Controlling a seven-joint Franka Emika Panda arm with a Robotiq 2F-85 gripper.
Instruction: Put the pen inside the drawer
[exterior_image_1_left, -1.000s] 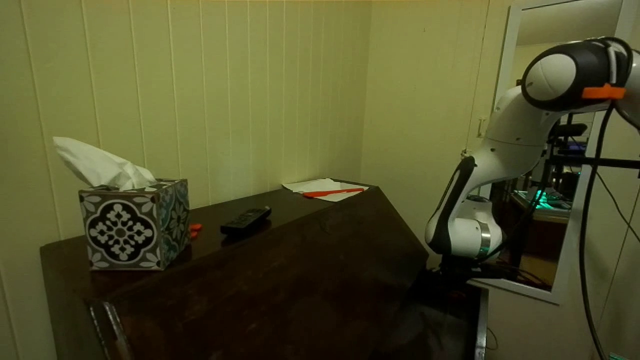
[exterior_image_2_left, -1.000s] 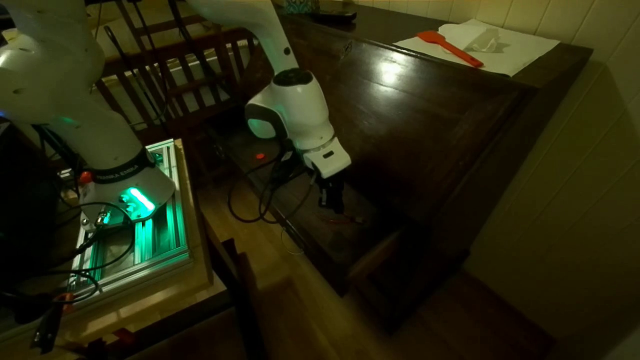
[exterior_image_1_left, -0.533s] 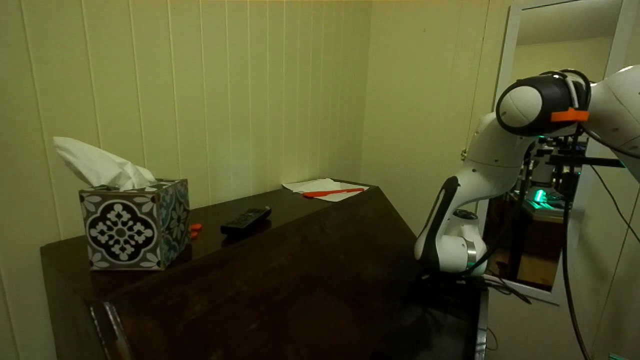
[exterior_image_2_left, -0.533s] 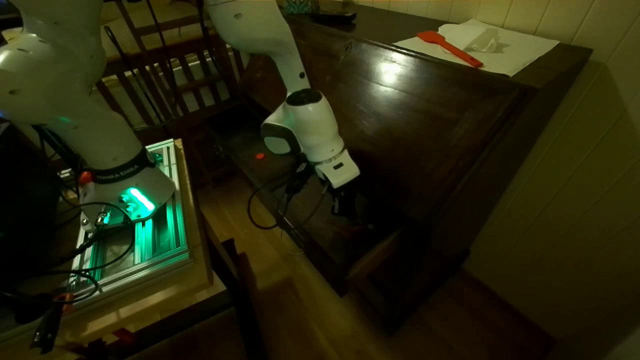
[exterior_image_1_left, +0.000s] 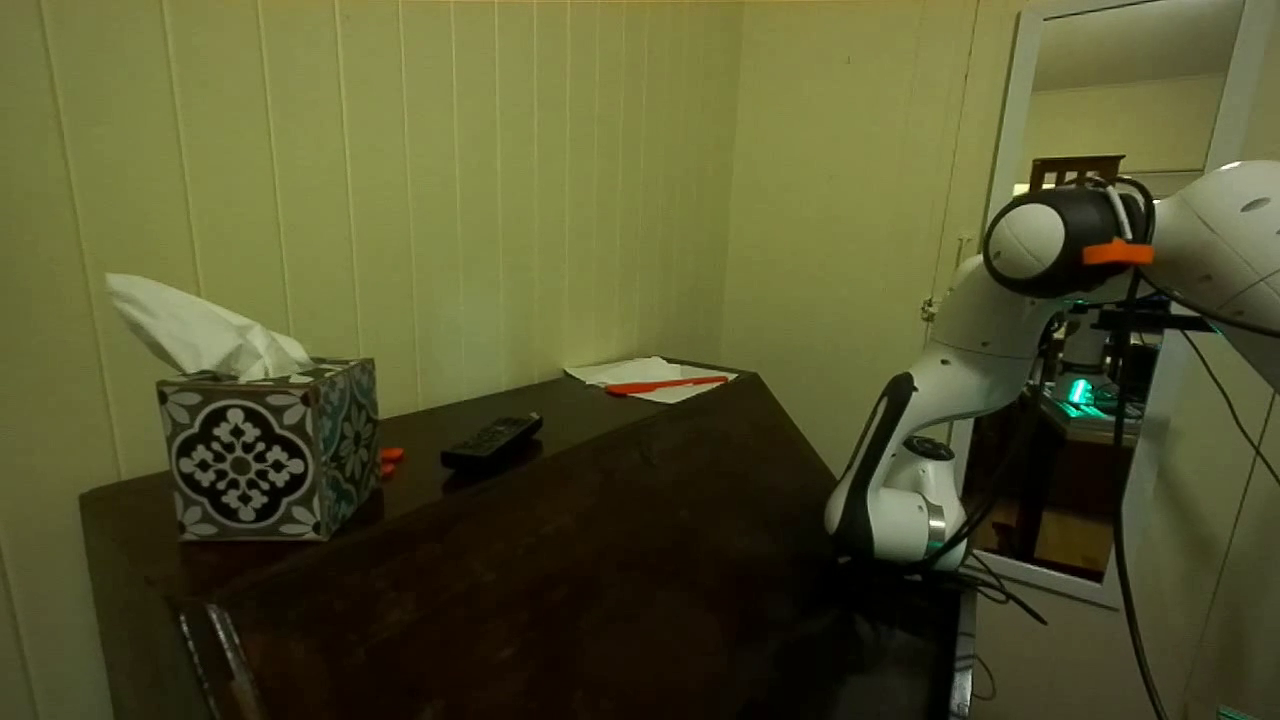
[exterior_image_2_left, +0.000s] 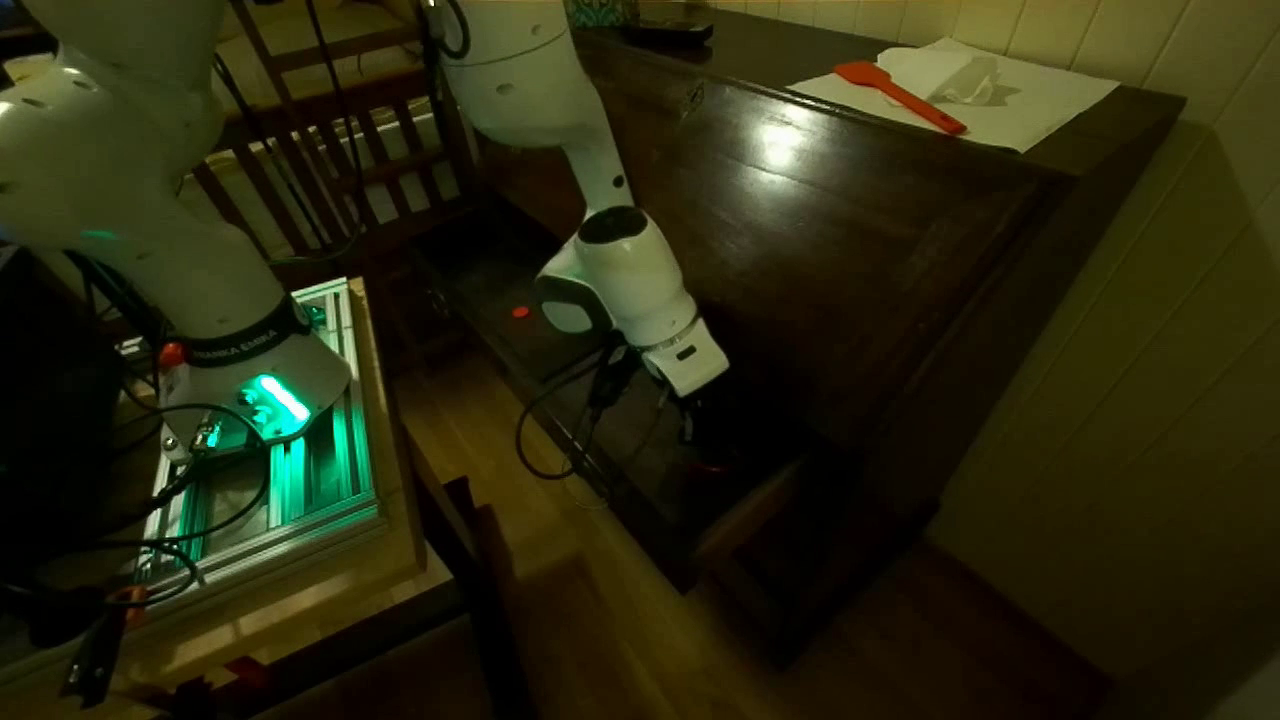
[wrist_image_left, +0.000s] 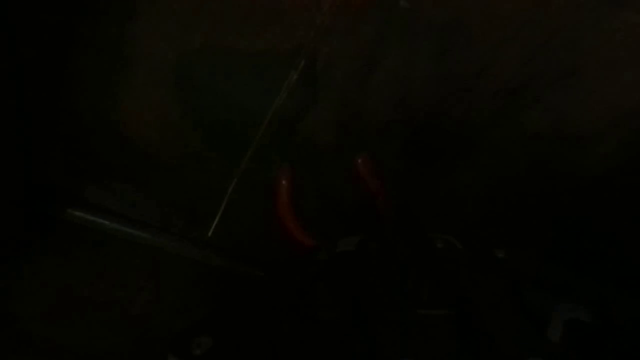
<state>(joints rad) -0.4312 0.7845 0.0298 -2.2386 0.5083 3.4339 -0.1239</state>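
Well, arm (exterior_image_2_left: 635, 275) bent downward, tool (exterior_image_2_left: 708, 448) (in shadow), at open drawer (exterior_image_2_left: 650, 490).

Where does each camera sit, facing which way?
An exterior view: near the tissue box, facing along the desk toward the mirror; arm shows.
An exterior view: high near the spatula, looking down at the drawer; base, arm, dim gripper.
Wrist view: on the wrist, facing red shapes in near darkness; gripper indistinct.
Both exterior views share desk, arm, spatula.
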